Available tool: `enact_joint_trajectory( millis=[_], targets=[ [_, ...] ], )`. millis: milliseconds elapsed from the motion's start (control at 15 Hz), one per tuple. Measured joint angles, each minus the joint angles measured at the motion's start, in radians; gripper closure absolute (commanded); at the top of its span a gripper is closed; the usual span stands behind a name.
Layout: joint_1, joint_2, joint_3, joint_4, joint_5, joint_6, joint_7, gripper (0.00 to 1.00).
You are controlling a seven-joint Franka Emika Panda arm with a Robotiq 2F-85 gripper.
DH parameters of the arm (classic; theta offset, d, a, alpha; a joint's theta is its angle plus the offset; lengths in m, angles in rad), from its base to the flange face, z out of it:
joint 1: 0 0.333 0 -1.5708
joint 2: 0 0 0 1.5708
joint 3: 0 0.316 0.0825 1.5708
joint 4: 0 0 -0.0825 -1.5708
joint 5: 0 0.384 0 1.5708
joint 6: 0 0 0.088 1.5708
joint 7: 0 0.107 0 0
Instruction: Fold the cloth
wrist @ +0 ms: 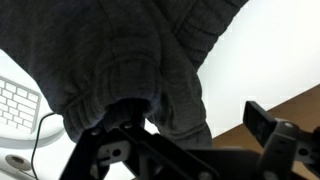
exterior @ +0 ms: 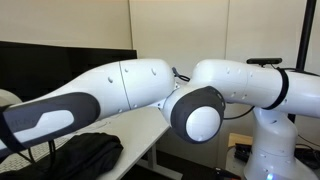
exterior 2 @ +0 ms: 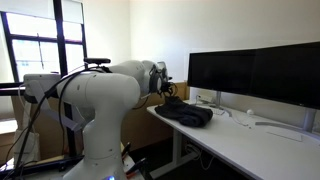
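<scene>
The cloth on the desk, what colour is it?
The cloth is dark grey, almost black, clearest in the wrist view.

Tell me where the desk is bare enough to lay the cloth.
Free: the front strip of the white desk in an exterior view, bordered by the dark cloth and the monitors. Crowded: beside the cloth in the wrist view, with keyboard and cable.

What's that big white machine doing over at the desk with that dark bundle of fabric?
A white robot arm is reaching over a white desk to a dark cloth that lies bunched up near the monitors. In the wrist view its gripper is right at the cloth's hem with its fingers apart. The cloth is not yet folded. A keyboard sits beside it.
</scene>
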Motion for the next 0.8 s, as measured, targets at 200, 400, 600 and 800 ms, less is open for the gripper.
enact_joint_trajectory(
  millis=[200,400,600,800],
  targets=[
    [0.021,-0.012,-0.029,0.010,-0.012,0.025,0.000,0.00],
    [0.047,-0.043,-0.066,0.011,-0.028,0.037,0.000,0.00],
    [0.058,-0.078,-0.093,0.011,-0.032,0.040,0.000,0.00],
    [0.055,-0.108,-0.119,0.012,-0.038,0.042,0.000,0.00]
  ],
)
